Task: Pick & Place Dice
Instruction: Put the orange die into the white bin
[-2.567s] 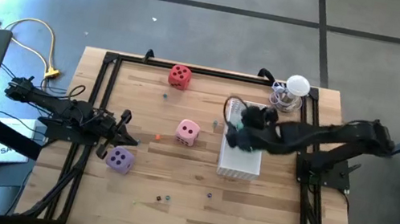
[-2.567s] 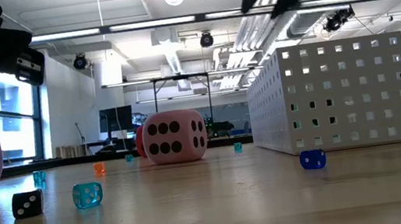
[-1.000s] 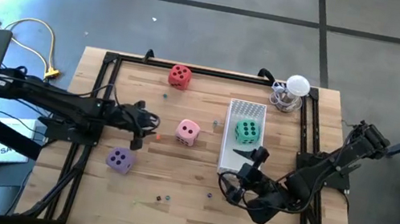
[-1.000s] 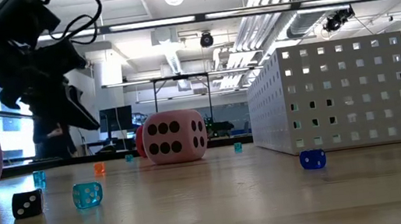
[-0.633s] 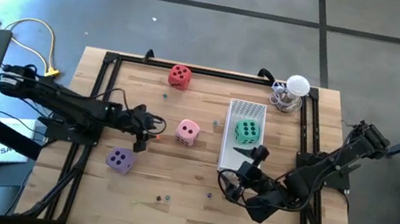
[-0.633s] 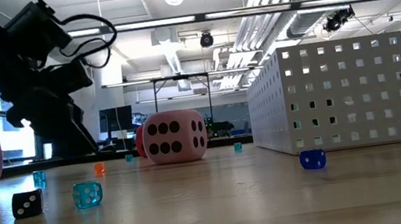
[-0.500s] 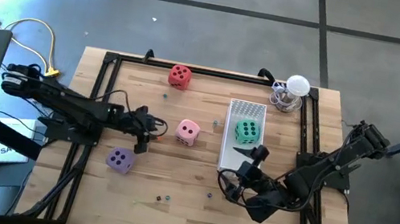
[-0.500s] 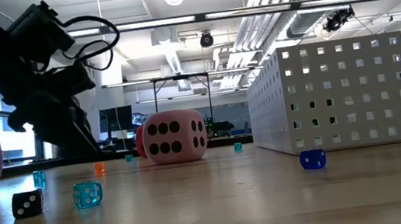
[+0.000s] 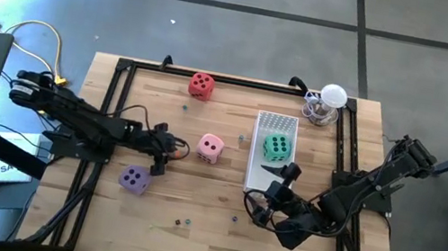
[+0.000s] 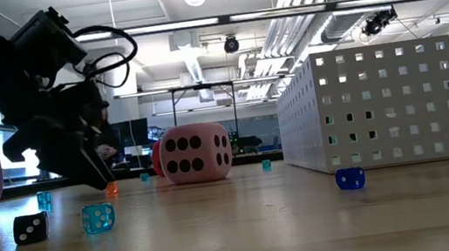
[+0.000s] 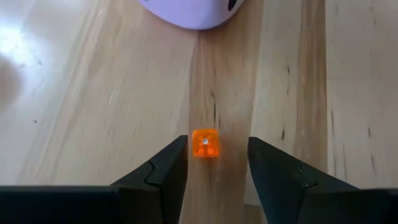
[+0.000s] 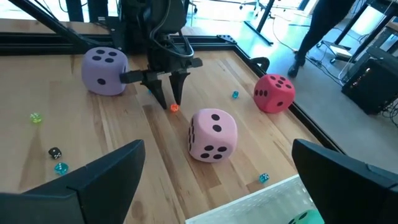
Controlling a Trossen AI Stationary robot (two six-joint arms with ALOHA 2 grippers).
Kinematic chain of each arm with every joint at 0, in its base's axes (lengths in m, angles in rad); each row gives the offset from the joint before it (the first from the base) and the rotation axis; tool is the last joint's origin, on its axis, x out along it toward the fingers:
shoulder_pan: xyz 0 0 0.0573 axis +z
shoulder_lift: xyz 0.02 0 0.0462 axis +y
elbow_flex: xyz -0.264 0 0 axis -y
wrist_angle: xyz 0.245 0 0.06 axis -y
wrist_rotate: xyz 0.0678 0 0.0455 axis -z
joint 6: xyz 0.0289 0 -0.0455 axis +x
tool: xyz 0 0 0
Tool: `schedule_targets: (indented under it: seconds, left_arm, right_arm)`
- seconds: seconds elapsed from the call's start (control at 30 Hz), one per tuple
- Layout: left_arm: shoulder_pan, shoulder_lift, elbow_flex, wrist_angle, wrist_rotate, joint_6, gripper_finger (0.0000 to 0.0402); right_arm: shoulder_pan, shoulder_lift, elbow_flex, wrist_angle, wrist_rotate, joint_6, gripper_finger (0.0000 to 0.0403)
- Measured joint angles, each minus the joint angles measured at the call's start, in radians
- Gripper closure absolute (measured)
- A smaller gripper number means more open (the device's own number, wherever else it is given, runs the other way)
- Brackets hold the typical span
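Left arm stretched low across the tabletop (image 9: pixel 215 233), left pincer (image 11: pixel 212 163) tipped down with its fingers (image 11: pixel 169 163) apart, one on each side of a tiny orange bead (image 11: pixel 205 142), not squeezing it. Pink die (image 9: pixel 210 148) just beside, purple die (image 9: pixel 135 180) near, red die (image 9: pixel 202 84) at the far edge, green die (image 9: pixel 274 147) in the white basket (image 9: pixel 266 187). Right arm folded high by the basket's near end, right pincer (image 9: pixel 253 205) wide open, holding nothing.

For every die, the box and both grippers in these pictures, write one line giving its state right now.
Green die: inside the white perforated box.
Pink die: loose on the table.
Red die: loose by the far edge.
Purple die: loose on the table.
Tiny orange die: lies between the open fingers.
Left gripper: open, low over the table.
Right gripper: open, empty.
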Motion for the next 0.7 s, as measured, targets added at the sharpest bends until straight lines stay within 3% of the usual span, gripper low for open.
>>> schedule_targets:
  seconds: [0.7]
  left_arm:
    - [0.000,0.042,0.002,0.009,-0.038,-0.003,0.0255]
  right_arm:
    - [0.000,0.000,0.000,0.000,-0.006,0.001,0.0004]
